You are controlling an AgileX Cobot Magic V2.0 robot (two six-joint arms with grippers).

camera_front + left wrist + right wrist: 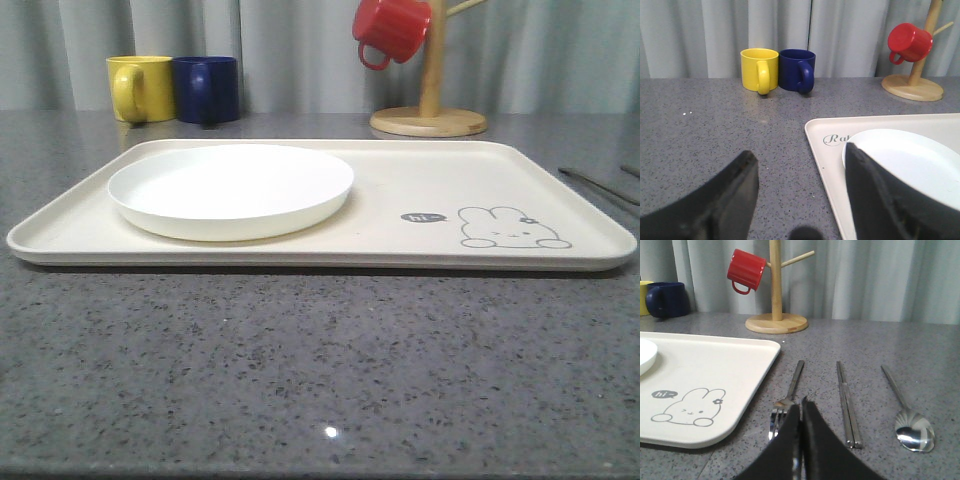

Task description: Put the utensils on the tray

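Cutlery lay off the tray (pixel 705 370); your right tool (pixel 801 415), pressed together over the fork (pixel 785 400), could skid it; left tool (pixel 800 170) stood apart.

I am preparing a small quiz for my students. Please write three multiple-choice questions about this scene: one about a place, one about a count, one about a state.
1. Where does the fork lie?
A on the tray
B on the counter beside the tray
C on the plate

2. How many mugs are visible?
A two
B three
C five

3. The left pincer is:
A open, empty
B shut on a spoon
C holding a mug

Answers: 1 B, it rests off the tray rim. 2 B, yellow, blue, red. 3 A, its fingers stand apart.
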